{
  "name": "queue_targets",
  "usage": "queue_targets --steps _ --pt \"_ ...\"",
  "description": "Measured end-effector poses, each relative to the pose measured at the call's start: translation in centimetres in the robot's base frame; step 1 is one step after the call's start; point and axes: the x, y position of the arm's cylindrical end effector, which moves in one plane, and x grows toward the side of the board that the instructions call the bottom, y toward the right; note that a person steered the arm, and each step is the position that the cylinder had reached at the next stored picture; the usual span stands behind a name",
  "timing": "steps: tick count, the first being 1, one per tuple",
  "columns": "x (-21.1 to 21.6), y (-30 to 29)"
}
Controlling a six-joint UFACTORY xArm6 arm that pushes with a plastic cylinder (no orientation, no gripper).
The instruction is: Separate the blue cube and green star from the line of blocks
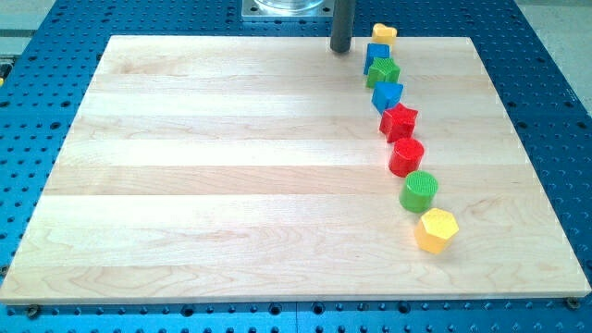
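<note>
A line of blocks runs down the view's right side of the wooden board. From the top: a yellow block, the blue cube, the green star, a blue block, a red star, a red cylinder, a green cylinder and a yellow hexagon. The blue cube and green star touch each other within the line. My tip stands at the board's top edge, a short way to the view's left of the blue cube, apart from it.
The board lies on a blue perforated table. A metal base shows at the view's top, just behind the rod.
</note>
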Motion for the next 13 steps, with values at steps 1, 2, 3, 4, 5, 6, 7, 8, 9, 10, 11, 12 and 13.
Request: queue_targets --steps 1,2,3,4,5,6,7,8,9,10,11,12,13 --pt "0.0 0.1" --pt "0.0 0.1" --pt "-0.3 -1.0" --pt "-0.4 -1.3" --pt "-0.3 -1.3" --pt "-0.3 -1.0" --pt "-0.3 -0.8" --pt "-0.2 -0.8" --pt "-0.2 -0.8" --pt "-0.2 -0.8" --pt "-0.2 -0.7" --pt "-0.1 -0.6" --pt "2.4 0.6"
